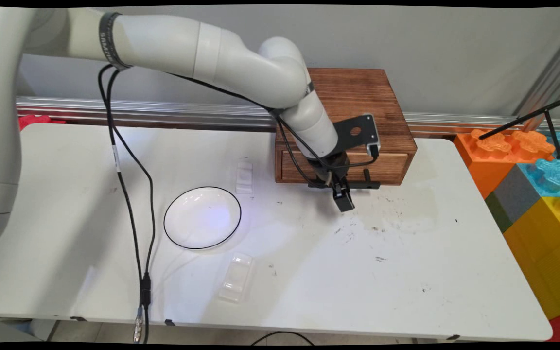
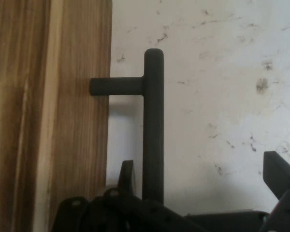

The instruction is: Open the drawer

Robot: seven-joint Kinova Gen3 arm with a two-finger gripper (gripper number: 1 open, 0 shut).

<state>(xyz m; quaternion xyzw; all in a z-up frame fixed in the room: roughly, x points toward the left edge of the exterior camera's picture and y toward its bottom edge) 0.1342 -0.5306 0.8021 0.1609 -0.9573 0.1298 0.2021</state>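
I've got the wooden drawer box (image 1: 358, 104) at the table (image 1: 406, 272) back edge, drawer front (image 1: 343, 165) looks closed. Gripper (image 2: 203, 186) open wide, straddling the black bar handle (image 2: 153, 125): one finger (image 2: 127, 176) betw bar & wood, other finger (image 2: 280, 169) well outside. Judgement: centre on bar, close squarely, keep wrist perp to the front. Plate (image 1: 202, 217) & clear plastic tray (image 1: 236, 277) close together.

brown wooden drawer box (image 1: 358, 97), black handle (image 2: 153, 125), black-rimmed white plate (image 1: 202, 217), perhaps clear tray (image 1: 236, 277)
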